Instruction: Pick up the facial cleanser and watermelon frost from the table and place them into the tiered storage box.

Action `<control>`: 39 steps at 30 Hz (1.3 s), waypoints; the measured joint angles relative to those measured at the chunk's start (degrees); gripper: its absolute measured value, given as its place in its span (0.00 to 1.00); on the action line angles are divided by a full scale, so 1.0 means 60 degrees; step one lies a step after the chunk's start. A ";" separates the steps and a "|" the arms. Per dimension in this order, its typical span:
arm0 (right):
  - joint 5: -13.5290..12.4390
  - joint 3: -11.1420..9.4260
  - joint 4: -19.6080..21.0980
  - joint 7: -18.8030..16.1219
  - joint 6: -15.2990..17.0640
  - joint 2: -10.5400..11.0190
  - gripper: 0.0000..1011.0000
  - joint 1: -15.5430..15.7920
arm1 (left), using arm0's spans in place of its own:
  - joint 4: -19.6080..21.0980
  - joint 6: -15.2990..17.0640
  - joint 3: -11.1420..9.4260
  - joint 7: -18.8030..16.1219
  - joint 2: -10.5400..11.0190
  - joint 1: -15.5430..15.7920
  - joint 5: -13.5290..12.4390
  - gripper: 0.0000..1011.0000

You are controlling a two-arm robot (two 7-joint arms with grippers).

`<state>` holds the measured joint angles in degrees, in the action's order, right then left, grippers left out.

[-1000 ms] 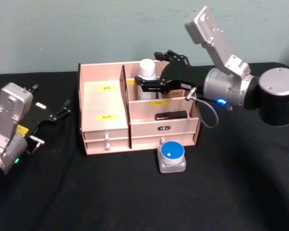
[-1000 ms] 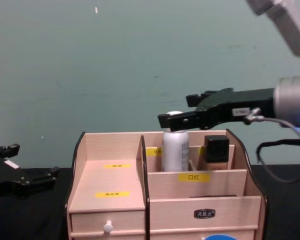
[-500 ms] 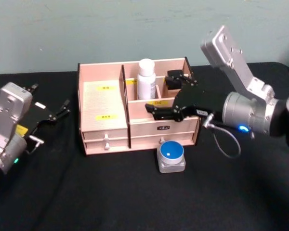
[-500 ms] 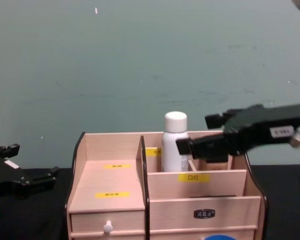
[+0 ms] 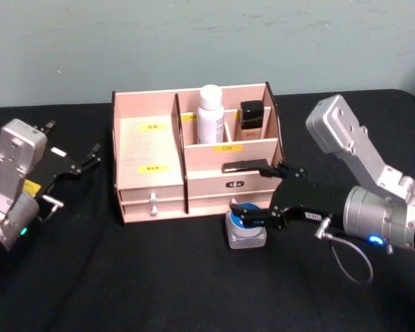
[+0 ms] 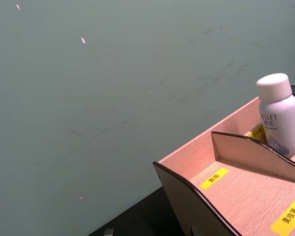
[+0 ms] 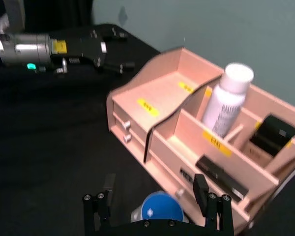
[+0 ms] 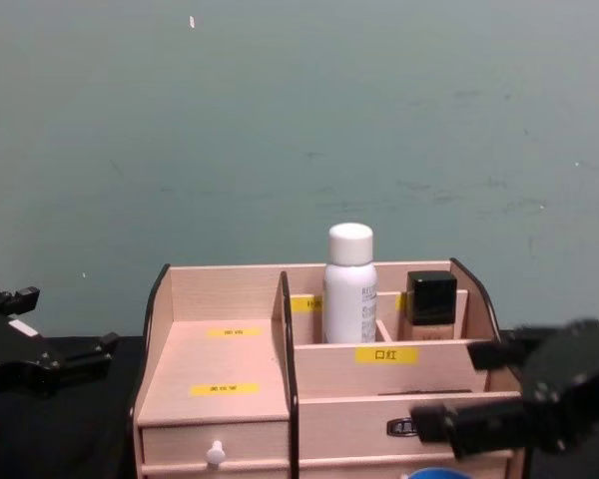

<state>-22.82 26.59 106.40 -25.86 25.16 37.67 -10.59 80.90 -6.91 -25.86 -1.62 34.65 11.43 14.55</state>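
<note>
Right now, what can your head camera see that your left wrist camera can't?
Head view: the right gripper, open over the blue-lidded jar, the parked left gripper, and the black-capped bottle. Left wrist view: close-up lettering on the white bottle. Both: the white bottle, the tiered storage box and its yellow labels.

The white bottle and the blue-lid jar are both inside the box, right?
No. The white bottle is inside the tiered storage box, but the blue-lid jar sits on the table in front of it, as the head view shows.
</note>
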 joint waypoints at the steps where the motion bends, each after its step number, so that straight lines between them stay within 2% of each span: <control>1: -0.0004 -0.0015 0.0027 0.0056 0.0048 0.0066 0.99 0.0113 | 0.0000 0.0000 -0.0001 0.0000 0.0000 0.0000 0.0000 1.00; 7: 0.0047 -0.0040 0.0059 0.0211 0.0255 0.0221 0.99 0.0390 | 0.0000 0.0000 0.0000 0.0000 0.0000 0.0000 0.0000 1.00; 16: 0.0181 -0.0019 -0.0049 0.0266 0.0500 0.0210 0.99 0.0543 | 0.0000 0.0000 0.0000 0.0000 0.0000 0.0000 0.0000 1.00; 29: 0.0363 0.0072 -0.0534 0.0162 0.0583 0.0015 0.99 0.0486 | 0.0000 0.0000 0.0000 0.0000 0.0000 0.0000 0.0000 1.00; 39: 0.0533 0.0253 -0.1046 -0.0004 0.0416 -0.0240 0.99 0.0286 | 0.0000 0.0000 0.0000 0.0000 0.0000 0.0001 0.0000 1.00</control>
<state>-19.62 28.12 100.12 -25.88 27.65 36.23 -8.88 80.90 -6.91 -25.86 -1.62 34.65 11.43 14.55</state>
